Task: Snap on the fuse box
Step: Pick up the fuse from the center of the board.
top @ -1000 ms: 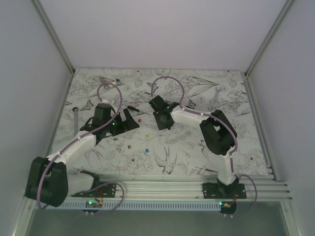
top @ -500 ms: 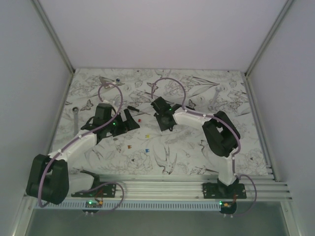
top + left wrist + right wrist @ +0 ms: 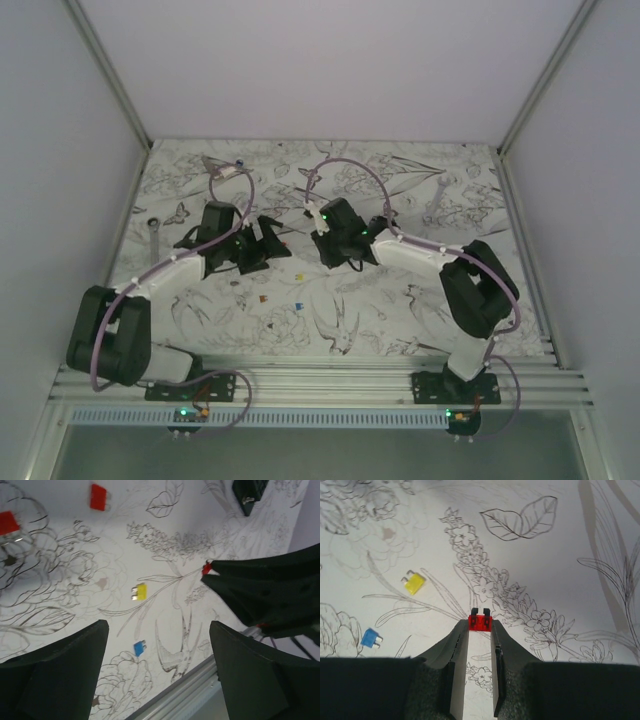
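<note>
My right gripper (image 3: 480,625) is shut on a small red fuse (image 3: 480,622), pinched at the fingertips with its two prongs pointing away, just above the flower-printed table. In the left wrist view the same black fingers (image 3: 260,595) reach in from the right with the red fuse (image 3: 206,569) at their tip. A black block that looks like the fuse box (image 3: 249,494) is cut off by the top right corner there; neither gripper touches it. My left gripper (image 3: 157,672) hangs open over the table with nothing between its fingers. From above, the left gripper (image 3: 262,243) and right gripper (image 3: 333,252) face each other mid-table.
Loose fuses lie on the table: a yellow fuse (image 3: 414,583), a blue fuse (image 3: 370,638) and two red ones (image 3: 97,497) (image 3: 7,522). A wrench (image 3: 153,235) lies at the left edge, another (image 3: 437,195) at the back right. The aluminium rail (image 3: 330,380) borders the near side.
My right jaws have closed on the red fuse and that arm's elbow swung right. My left arm reached further towards the middle, and its jaws narrowed a little.
</note>
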Controlling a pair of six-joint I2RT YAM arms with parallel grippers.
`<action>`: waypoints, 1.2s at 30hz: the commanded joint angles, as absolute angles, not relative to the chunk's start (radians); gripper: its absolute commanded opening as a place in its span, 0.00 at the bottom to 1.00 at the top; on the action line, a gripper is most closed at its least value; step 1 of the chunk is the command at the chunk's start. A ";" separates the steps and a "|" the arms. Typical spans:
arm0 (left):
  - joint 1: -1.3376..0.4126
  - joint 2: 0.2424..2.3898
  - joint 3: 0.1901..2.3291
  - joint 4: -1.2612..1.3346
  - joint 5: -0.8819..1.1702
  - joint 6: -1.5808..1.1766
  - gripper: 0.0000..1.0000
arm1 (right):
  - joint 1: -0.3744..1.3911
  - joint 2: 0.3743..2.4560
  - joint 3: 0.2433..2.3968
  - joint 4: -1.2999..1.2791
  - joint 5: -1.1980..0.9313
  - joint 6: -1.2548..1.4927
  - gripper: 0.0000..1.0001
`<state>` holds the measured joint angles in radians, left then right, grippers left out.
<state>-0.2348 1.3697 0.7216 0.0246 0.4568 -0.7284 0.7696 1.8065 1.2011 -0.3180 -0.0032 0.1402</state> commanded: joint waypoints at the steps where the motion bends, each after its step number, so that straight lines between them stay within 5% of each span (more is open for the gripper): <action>1: -0.238 1.434 0.791 0.026 0.562 -0.771 0.83 | 0.773 1.755 1.161 -0.189 -0.124 0.038 0.18; 17: -0.298 1.687 0.973 0.025 0.680 -0.808 0.47 | 0.773 1.729 1.155 -0.111 -0.255 -0.037 0.19; 36: -0.316 1.733 1.002 0.026 0.720 -0.808 0.14 | 0.773 1.759 1.178 -0.079 -0.286 -0.026 0.19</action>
<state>-0.3107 1.7329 0.9943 0.0299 0.6903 -0.8009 0.7700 1.7458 1.1412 -0.1287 -0.2722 -0.0193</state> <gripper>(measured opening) 0.154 0.252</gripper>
